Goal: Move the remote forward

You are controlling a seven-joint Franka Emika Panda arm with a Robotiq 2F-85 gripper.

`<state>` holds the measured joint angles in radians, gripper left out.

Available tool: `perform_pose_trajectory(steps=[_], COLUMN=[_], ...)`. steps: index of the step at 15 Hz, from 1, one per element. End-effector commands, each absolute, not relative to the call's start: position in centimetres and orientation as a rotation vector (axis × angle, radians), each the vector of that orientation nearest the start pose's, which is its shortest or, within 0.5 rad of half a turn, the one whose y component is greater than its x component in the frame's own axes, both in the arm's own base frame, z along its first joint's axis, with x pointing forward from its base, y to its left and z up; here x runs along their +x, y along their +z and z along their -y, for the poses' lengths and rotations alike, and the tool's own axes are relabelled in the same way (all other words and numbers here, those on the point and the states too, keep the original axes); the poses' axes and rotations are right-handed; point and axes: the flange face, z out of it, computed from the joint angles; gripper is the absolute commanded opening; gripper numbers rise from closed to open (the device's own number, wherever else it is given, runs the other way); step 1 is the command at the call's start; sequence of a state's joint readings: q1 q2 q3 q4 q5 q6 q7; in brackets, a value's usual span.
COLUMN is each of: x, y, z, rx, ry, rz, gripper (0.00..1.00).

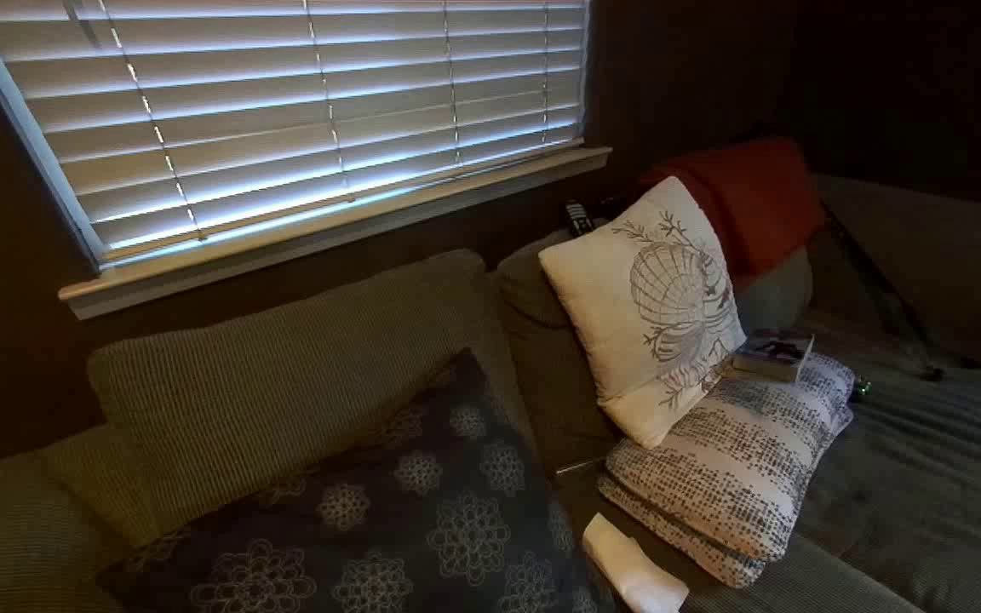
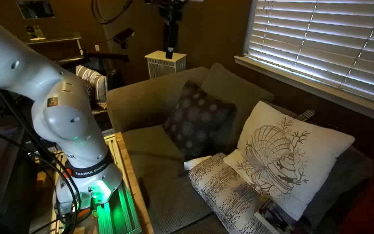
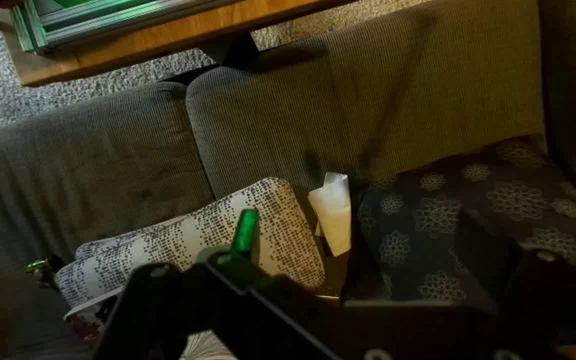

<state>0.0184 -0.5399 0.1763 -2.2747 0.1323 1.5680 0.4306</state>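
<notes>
The remote is a slim black control with lighter buttons. In both exterior views it lies on top of the sofa back, partly hidden behind the white shell pillow; it also shows in an exterior view below the window sill. It is out of view in the wrist view. My gripper is open, its fingers wide apart with nothing between them. In an exterior view the gripper hangs high over the sofa, pointing down, well apart from the remote.
A dark flowered cushion, a dotted cushion, a book and crumpled white paper lie on the sofa. A red cloth drapes over its back. The window sill runs behind. The arm's base stands on a wooden table.
</notes>
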Motion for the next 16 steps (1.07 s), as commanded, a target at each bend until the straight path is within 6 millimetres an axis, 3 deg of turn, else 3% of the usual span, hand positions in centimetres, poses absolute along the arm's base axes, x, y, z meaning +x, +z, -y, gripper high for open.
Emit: perform_pose_trajectory(steps=[1, 4, 11, 14, 16], x=[36.0, 36.0, 43.5, 47.5, 49.7], y=[54.2, 54.2, 58.2, 59.0, 58.3], z=[-9.5, -9.5, -4.2, -2.8, -2.4], rx=[-3.110, -3.110, -2.872, -2.885, -2.942], ry=[0.280, 0.280, 0.035, -0.067, -0.078], rz=[-0.437, -0.437, -0.919, -0.917, -0.853], gripper=[1.00, 1.00, 1.00, 1.00, 1.00])
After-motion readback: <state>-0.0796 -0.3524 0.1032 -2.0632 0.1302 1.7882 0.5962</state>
